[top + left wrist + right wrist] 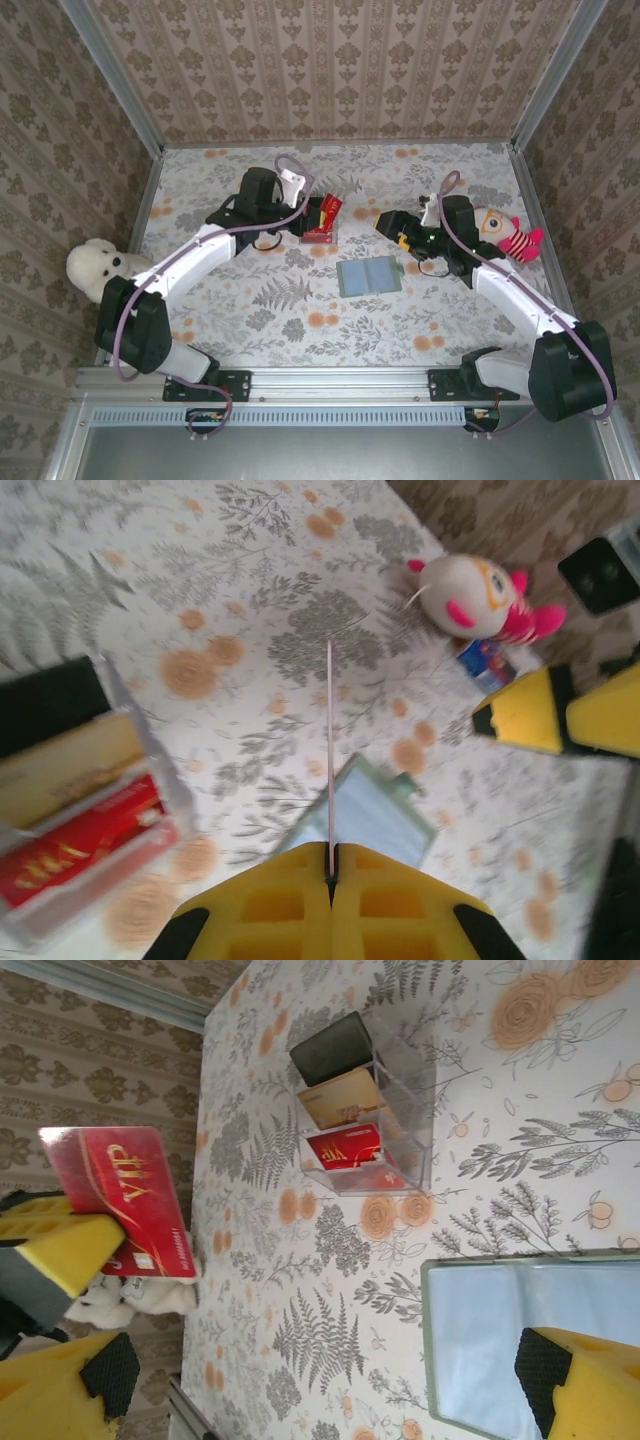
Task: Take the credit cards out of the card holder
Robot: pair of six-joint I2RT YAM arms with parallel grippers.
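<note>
Left wrist view: the left gripper [331,868] pinches the red card [329,750] by one edge, so it could twist free short of the clear box [90,820]; the right gripper [397,232] has its fingers apart.

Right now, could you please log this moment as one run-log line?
left tool: shut on red VIP card | right tool: open, near card holder | card holder: lying open

Table [280,320]: white, grey ferns, orange blossoms. Walls [330,60]: beige-brown damask stripes. Holder [369,276]: grey-green rim, pale blue-grey face. Card [125,1200]: red, gold "VIP" lettering. Box [321,220], 11 o'clock of holder: clear; red, tan, black contents. Bear [95,268], 9 o'clock: cream-white. Doll [508,235], 3 o'clock: white face, pink stripes. Left gripper [331,865]: yellow. Right gripper [328,1370]: yellow, black pads.
</note>
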